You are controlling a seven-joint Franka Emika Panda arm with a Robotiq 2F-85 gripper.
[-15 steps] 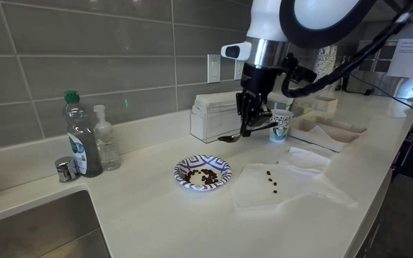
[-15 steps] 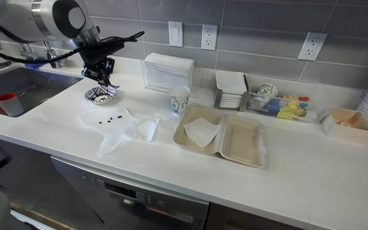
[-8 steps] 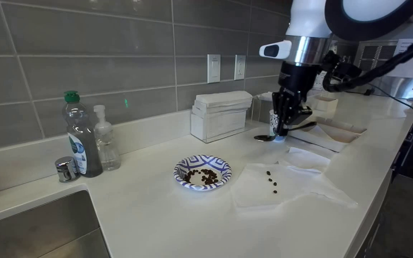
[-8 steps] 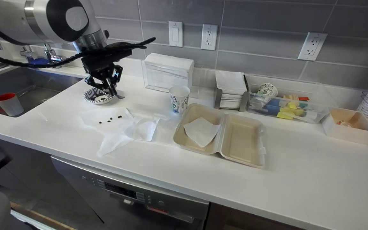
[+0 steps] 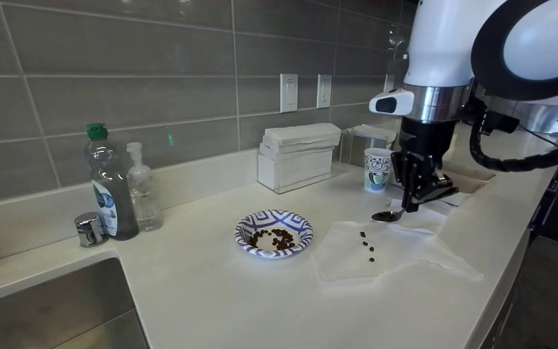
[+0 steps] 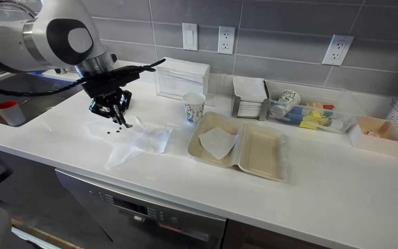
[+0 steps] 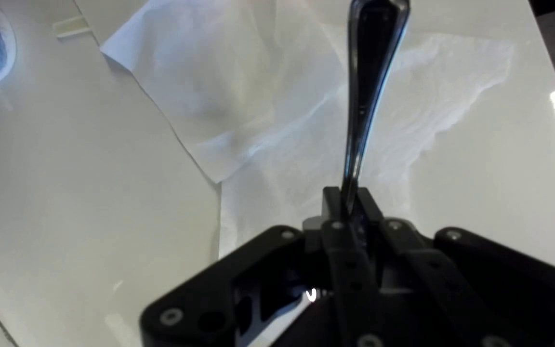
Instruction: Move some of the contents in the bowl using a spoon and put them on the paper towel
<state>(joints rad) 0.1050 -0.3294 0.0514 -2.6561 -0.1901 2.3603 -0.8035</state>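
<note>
1. While the jaws are pinching the spoon (image 5: 386, 216), its scoop is hanging above the paper towel (image 5: 339, 264) in an exterior view. Dark bits (image 5: 284, 239) are lying in the bowl (image 5: 271, 216), and four more of them are forming a loose row on the paper towel. The bowl is resting on the countertop (image 5: 221, 300) just beside the paper towel, and a paper cup (image 5: 377, 169) is standing farther back.
2. In an exterior view, the jaws are pointing down over the paper towel, with three bits of the row showing just beside them. An unfolded takeout container (image 6: 261, 148) is lying well apart from them, and a red-and-white mug (image 6: 11, 114) is sitting in the sink (image 6: 43, 103).
3. In the wrist view, the jaws are standing closed around the spoon's handle (only its thin width is parting them) above the paper towel, which a second white sheet (image 7: 229, 82) is overlapping.
</note>
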